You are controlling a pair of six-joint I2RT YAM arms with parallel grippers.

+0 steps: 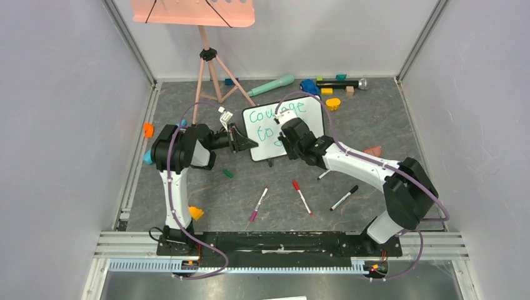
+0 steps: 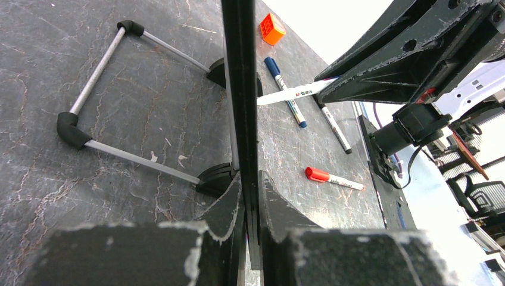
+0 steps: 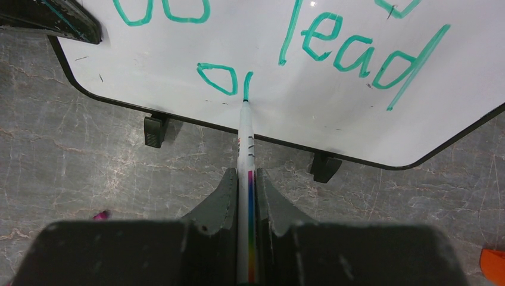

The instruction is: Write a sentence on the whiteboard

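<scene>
The whiteboard (image 1: pixel 259 149) stands tilted at mid table on two black feet (image 3: pixel 156 130). My left gripper (image 1: pixel 242 142) is shut on its left edge, which shows as a dark vertical strip (image 2: pixel 238 89) clamped between the fingers (image 2: pixel 250 179). My right gripper (image 3: pixel 244 179) is shut on a white marker with a rainbow stripe (image 3: pixel 245 149). The marker's tip touches the board's bottom line. The sentence in teal reads "courage" (image 1: pixel 275 115) and "to" (image 1: pixel 265 133). Closer up I see "lead" (image 3: pixel 351 53), then an "o" (image 3: pixel 217 77) and one short stroke (image 3: pixel 247 86).
A salmon-pink tray (image 1: pixel 194 12) on a tripod stands at the back left. Loose markers lie near the front: magenta (image 1: pixel 258 204), red (image 1: pixel 302 197) and black (image 1: pixel 344 197). Toy blocks and a teal tube (image 1: pixel 272 84) line the back wall. An orange block (image 1: pixel 148 129) sits left.
</scene>
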